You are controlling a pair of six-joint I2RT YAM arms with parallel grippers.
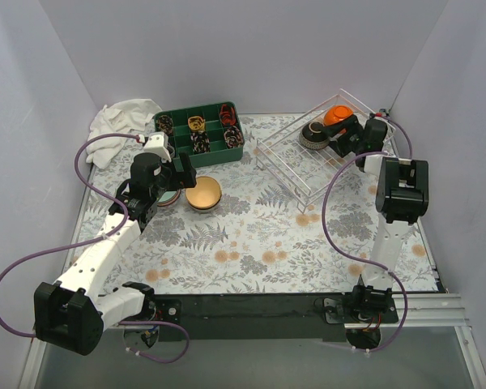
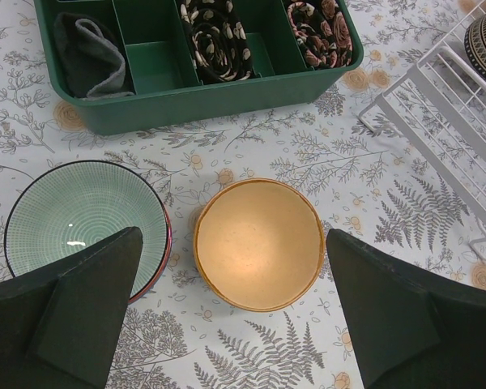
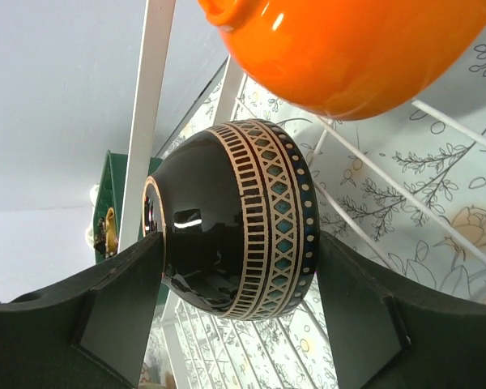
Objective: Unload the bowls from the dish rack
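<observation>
The dish rack (image 1: 301, 180) of thin white wire stands at the back right. In it a black bowl (image 3: 243, 219) with a cream and teal patterned band lies upside down, below an orange bowl (image 3: 356, 49). My right gripper (image 3: 239, 243) reaches into the rack and is shut on the black bowl (image 1: 314, 134), one finger against its base and one against its rim. A tan bowl (image 2: 259, 243) and a green ribbed bowl (image 2: 85, 223) sit upright on the table. My left gripper (image 2: 232, 243) hovers open above them, holding nothing.
A green divided tray (image 1: 198, 134) with small items stands at the back centre, close behind the two bowls. A white cloth (image 1: 125, 117) lies at the back left. The rack's white wires (image 3: 158, 81) run close beside the right fingers.
</observation>
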